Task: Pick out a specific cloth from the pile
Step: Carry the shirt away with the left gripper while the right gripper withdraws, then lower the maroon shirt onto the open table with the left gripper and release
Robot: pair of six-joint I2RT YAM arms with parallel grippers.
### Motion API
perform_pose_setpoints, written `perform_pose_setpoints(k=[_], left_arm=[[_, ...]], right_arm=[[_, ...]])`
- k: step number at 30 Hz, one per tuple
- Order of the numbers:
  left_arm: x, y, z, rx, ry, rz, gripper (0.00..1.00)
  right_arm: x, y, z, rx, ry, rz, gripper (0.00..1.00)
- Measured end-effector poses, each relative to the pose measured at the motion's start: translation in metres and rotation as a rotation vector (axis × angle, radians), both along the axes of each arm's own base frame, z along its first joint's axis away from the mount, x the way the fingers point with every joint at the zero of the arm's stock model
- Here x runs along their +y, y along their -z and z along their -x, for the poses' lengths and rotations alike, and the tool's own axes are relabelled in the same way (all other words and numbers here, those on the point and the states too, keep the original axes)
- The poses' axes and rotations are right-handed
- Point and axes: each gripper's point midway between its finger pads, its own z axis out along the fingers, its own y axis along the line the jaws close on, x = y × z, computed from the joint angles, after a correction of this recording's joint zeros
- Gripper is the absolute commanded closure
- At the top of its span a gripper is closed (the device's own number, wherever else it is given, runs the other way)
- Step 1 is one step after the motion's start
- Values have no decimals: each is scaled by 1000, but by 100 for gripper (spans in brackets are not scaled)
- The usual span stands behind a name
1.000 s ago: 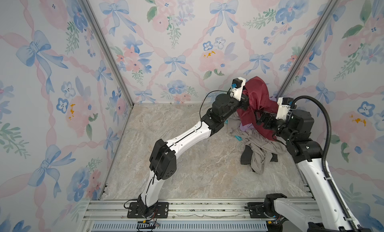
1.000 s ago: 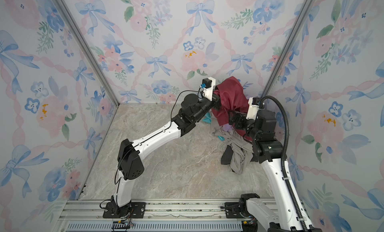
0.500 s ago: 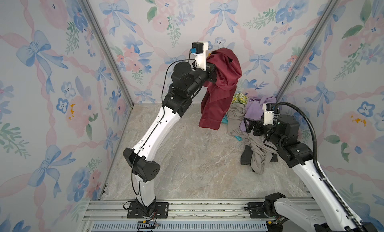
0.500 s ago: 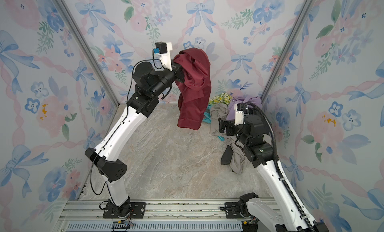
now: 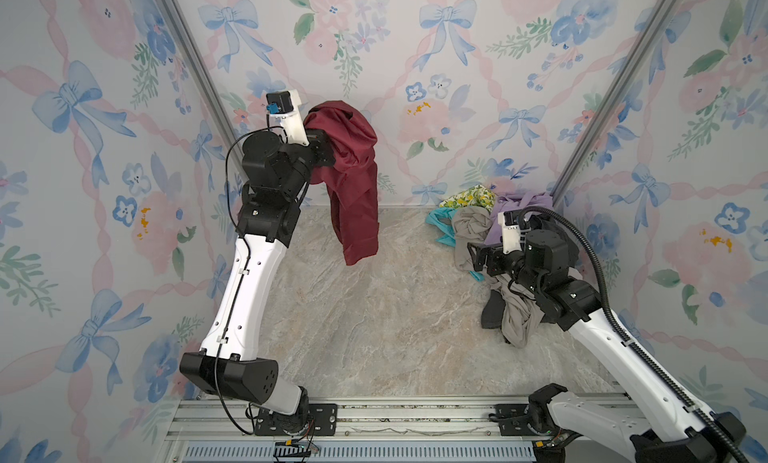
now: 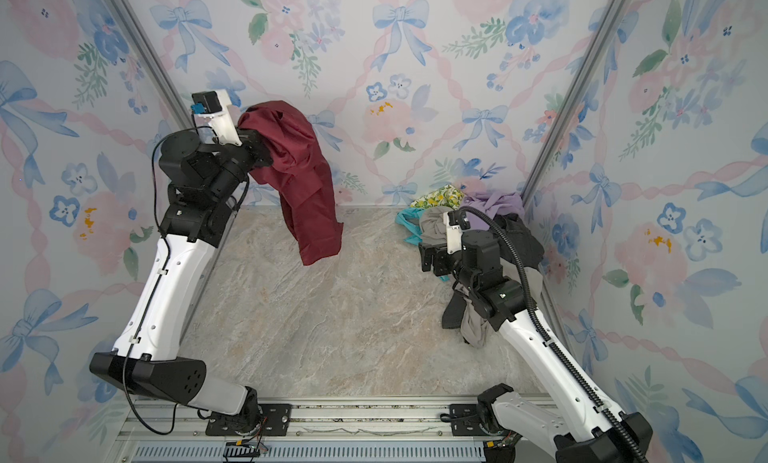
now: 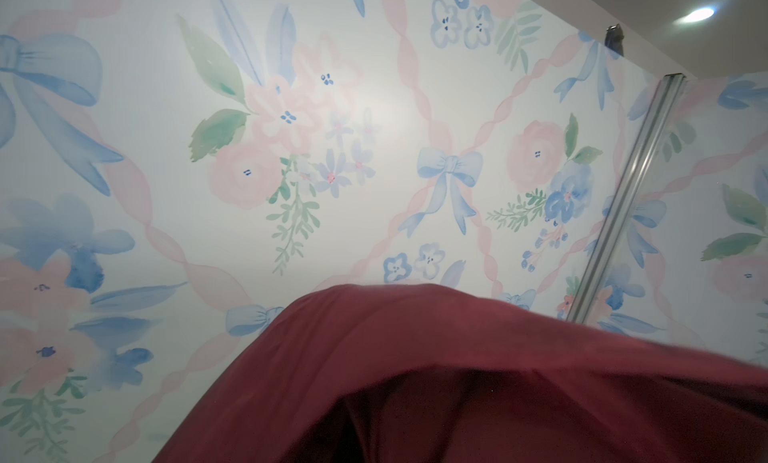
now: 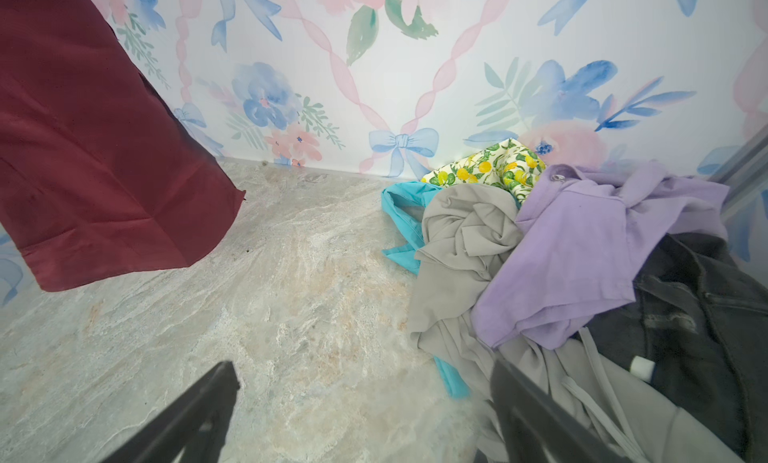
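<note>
1. The cloth [image 5: 353, 182] is hanging in the air near the back wall [image 5: 415, 66], left of centre in both top views. Its lower hem is dangling clear of the tabletop [image 5: 374, 324], well apart from the pile [image 5: 478, 228].
2. It is draping over the left hand [image 5: 322, 151], which is pinching a bunch of the fabric with its fingers pressed together. The folds are hiding the fingers, and the left wrist view is showing only a maroon hump [image 7: 457, 378] against the wall.
3. Holding it this high is probably letting its whole length hang free, so that nothing is dragging across the other garments.
4. The left arm [image 5: 249, 282] is standing tall, its white link rising steeply and its wrist bending toward the back wall.
5. The pile is lying in the far right corner: lilac, beige-grey, teal, black and a lemon print.
6. The right hand [image 8: 361, 382] is hovering low at the pile's edge, fingers spread wide and gripping nothing, probably waiting out of the way.
</note>
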Motion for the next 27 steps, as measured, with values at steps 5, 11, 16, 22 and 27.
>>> perform_pose_setpoints(k=[5, 11, 16, 22, 27], left_arm=[[39, 58, -25, 125, -137, -16, 100], [87, 114, -49, 246, -287, -22, 100], [115, 150, -57, 300, -386, -21, 100], [122, 214, -64, 391, -413, -33, 100], [123, 299, -65, 541, -423, -33, 100]], right_arm=[[27, 12, 2, 16, -58, 30, 3], [52, 16, 4, 13, -109, 31, 3], [67, 19, 3, 9, -138, 23, 3], [70, 19, 0, -3, -136, 16, 3], [68, 25, 0, 1, -126, 23, 3]])
